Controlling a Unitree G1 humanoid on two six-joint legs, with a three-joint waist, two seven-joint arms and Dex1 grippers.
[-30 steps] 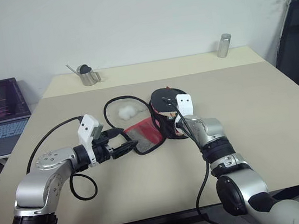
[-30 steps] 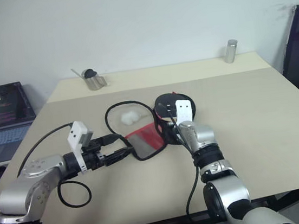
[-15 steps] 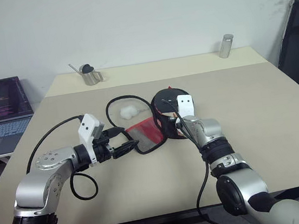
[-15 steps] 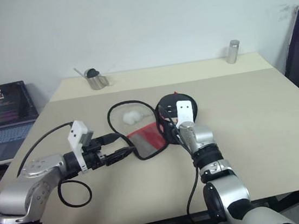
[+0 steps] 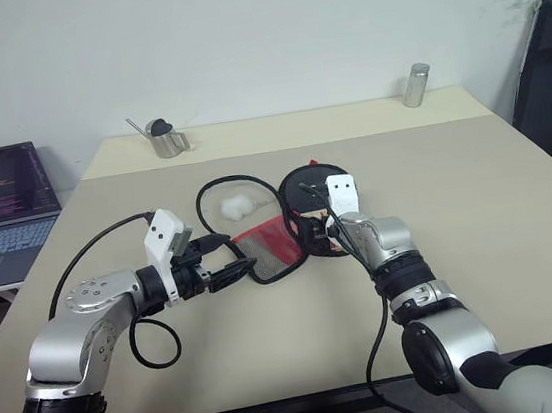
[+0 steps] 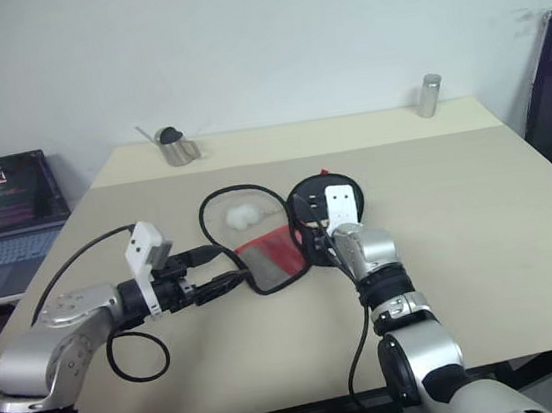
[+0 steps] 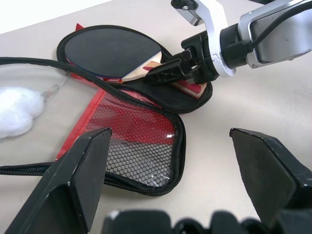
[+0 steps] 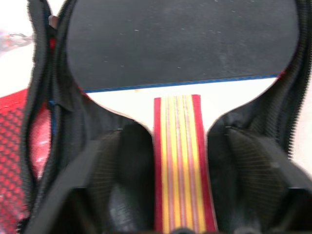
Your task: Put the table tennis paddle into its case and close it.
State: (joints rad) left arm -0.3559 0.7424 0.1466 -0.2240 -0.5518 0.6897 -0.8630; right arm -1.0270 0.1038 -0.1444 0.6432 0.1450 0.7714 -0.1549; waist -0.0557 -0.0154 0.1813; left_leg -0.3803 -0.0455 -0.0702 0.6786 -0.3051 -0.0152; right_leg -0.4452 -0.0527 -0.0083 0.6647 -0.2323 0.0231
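Since a second ago the right tool (image 7: 168, 73) is releasing the table tennis paddle (image 7: 109, 51); its fingers now stand apart on either side of the handle, no longer gripping. The paddle is lying in the open case (image 7: 141, 139), black face up, handle toward the right tool. The case's red mesh flap is lying spread on the counter (image 5: 473, 172) beside it. The left tool (image 5: 232, 272) is hovering open just off the flap's edge, holding nothing.

Next step, as judged: fold the flap over the paddle, seat the handle fully first, then run the zipper.

Open room lies to the right; a white tuft (image 5: 236, 205) lies within the flap, and a cable loop (image 5: 215, 186) hangs from the left arm.
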